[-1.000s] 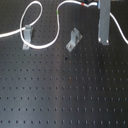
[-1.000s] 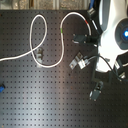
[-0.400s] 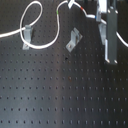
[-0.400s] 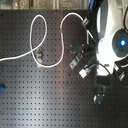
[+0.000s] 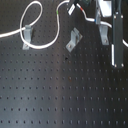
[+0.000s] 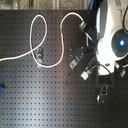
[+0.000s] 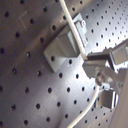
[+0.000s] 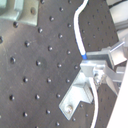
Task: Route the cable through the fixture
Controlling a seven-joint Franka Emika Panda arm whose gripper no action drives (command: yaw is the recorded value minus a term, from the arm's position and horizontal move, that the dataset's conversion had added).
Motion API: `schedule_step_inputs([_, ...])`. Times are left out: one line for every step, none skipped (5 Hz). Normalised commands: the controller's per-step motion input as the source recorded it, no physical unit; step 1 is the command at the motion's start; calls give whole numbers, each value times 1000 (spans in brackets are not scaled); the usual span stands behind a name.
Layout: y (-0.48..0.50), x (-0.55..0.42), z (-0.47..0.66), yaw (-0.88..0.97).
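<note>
The white cable (image 6: 36,22) runs in from the second exterior view's left, passes a small fixture (image 6: 39,56), curls in a loop and rises to my gripper (image 6: 86,39). In the first exterior view the cable (image 5: 30,10) loops over the left fixture (image 5: 28,36), and a red mark shows near the gripper (image 5: 80,9). In both wrist views the fingers (image 7: 97,65) are shut on the cable (image 7: 75,32), which lies across a grey fixture (image 7: 61,44). The second wrist view shows a blue mark on the cable (image 8: 79,30) at the fingers (image 8: 97,70), beside a metal fixture (image 8: 75,97).
The black perforated board (image 5: 60,90) fills the scene. Two more grey fixtures stand in the first exterior view, one in the middle (image 5: 74,40) and one at the right (image 5: 102,31). The white arm body (image 6: 112,35) covers the second exterior view's right.
The arm has shifted toward the first exterior view's right and a little lower, carrying the cable end with it. The cable's loop by the left fixture has hardly moved.
</note>
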Motion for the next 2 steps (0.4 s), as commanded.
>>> schedule_step_inputs([262,-224,338,0])
schedule_step_inputs([319,-174,599,0])
